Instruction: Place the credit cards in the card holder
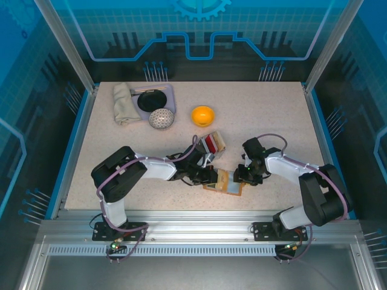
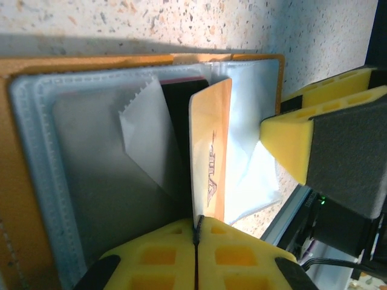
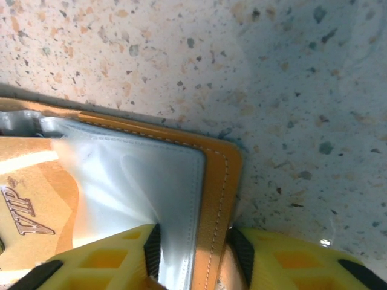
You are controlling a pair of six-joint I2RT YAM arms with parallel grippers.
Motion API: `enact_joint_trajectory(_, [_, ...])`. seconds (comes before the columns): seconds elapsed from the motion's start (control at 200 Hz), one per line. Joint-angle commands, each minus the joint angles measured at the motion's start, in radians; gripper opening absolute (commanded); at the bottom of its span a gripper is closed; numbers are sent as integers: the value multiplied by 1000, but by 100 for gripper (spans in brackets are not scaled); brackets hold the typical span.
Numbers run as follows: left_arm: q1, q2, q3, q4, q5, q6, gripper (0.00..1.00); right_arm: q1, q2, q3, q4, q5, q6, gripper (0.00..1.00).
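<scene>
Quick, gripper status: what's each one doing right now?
Left gripper: closed on the beige VIP card.
Right gripper: open around the edge of the card holder.

We see a robotics lab test cell.
We note blue printed panels (image 1: 199, 36) at the top, aluminium framing (image 1: 199, 219) at the bottom, and a speckled tabletop (image 1: 266, 121) between.

Open tan card holder (image 2: 91, 169), beige card (image 2: 211, 151) (marked VIP) standing inside.
</scene>
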Motion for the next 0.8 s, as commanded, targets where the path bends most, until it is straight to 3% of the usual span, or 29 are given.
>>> enact_joint_trajectory(0.0, [-11, 46, 34, -27, -35, -30, 8, 7, 30, -49, 139, -79, -12, 44])
enact_joint_trajectory(0.41, [-11, 46, 24, -30, -20, -24, 10, -26, -59, -50, 93, -57, 16, 56])
enact_joint_trajectory(0.795, [-27, 45, 75, -110, 12, 29, 12, -49, -43, -80, 128, -72, 42, 39])
